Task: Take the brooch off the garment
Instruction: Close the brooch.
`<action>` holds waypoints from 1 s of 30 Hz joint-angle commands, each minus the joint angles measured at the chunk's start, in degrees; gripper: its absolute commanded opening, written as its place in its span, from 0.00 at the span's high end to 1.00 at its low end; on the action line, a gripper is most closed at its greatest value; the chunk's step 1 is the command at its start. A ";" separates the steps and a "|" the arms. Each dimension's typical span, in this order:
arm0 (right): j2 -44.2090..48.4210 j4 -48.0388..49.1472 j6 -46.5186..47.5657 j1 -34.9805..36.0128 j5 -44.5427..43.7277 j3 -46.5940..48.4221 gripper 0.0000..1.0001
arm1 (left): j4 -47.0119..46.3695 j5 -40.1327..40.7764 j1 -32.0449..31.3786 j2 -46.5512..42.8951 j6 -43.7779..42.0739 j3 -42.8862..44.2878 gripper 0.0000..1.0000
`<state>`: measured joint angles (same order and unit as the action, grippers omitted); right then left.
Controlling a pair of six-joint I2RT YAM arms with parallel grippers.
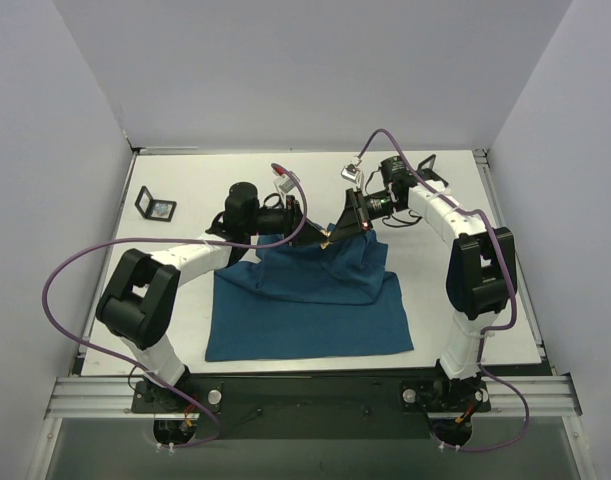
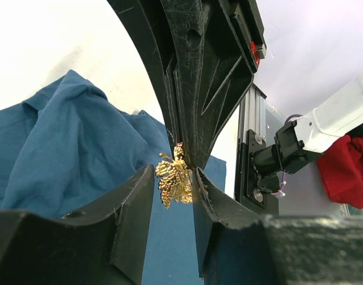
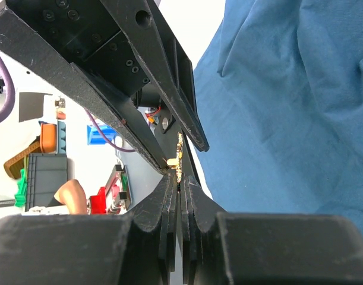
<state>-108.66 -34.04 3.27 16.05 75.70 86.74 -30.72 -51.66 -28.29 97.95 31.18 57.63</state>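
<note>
The gold brooch (image 2: 174, 181) hangs in the air between both grippers, above the far edge of the teal garment (image 1: 315, 300). My right gripper (image 3: 179, 177) is shut on the brooch's edge (image 3: 179, 155), with a small clasp sticking out to the left. In the left wrist view its fingers (image 2: 196, 89) come down from above and pinch the brooch's top. My left gripper (image 2: 174, 178) is open, one finger on each side of the brooch. No cloth shows on the brooch. In the top view the brooch (image 1: 327, 240) sits where the left gripper (image 1: 311, 226) and right gripper (image 1: 335, 230) meet.
The garment (image 2: 62, 136) lies crumpled at its far edge and flat toward the near edge. A black square frame (image 1: 155, 207) stands at the far left of the white table (image 1: 445, 300), another (image 1: 426, 167) at the far right. Grey walls enclose the table.
</note>
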 commanded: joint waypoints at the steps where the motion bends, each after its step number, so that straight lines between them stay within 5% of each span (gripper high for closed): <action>1: 0.91 -0.85 1.04 -0.67 3.57 0.01 1.00 | -3.29 -0.90 0.17 0.66 0.72 1.17 0.58; 11: 0.82 -0.85 0.95 -0.76 4.63 0.10 1.00 | -7.42 -3.53 0.26 1.10 3.88 0.82 0.51; 30: 0.56 -0.85 0.34 -1.55 6.30 0.45 1.00 | -14.02 -6.26 1.14 2.16 8.37 -0.76 0.55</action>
<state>-108.66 -34.09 2.90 14.96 78.96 86.74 -41.85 -56.86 -27.27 100.18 39.94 57.21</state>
